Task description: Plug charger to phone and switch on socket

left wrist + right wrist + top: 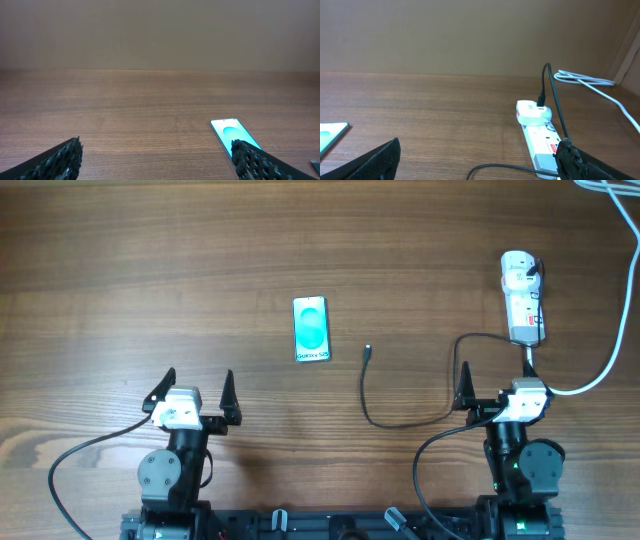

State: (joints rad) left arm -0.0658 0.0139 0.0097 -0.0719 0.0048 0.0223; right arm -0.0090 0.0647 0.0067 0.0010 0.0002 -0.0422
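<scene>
The phone [311,330] lies flat mid-table with its cyan screen up; it also shows in the left wrist view [231,132] and at the left edge of the right wrist view [330,134]. The charger cable [385,418] curves from the socket to its small connector [368,352], which lies right of the phone, apart from it. The white socket [522,298] lies at the right with a white adapter plugged in at its far end; it also shows in the right wrist view [542,145]. My left gripper [195,390] is open and empty, near the phone. My right gripper [500,385] is open and empty, just before the socket.
A thick white lead [610,360] runs from the socket's near end along the right edge to the far right corner. The robots' black cables trail at the near edge by both arm bases.
</scene>
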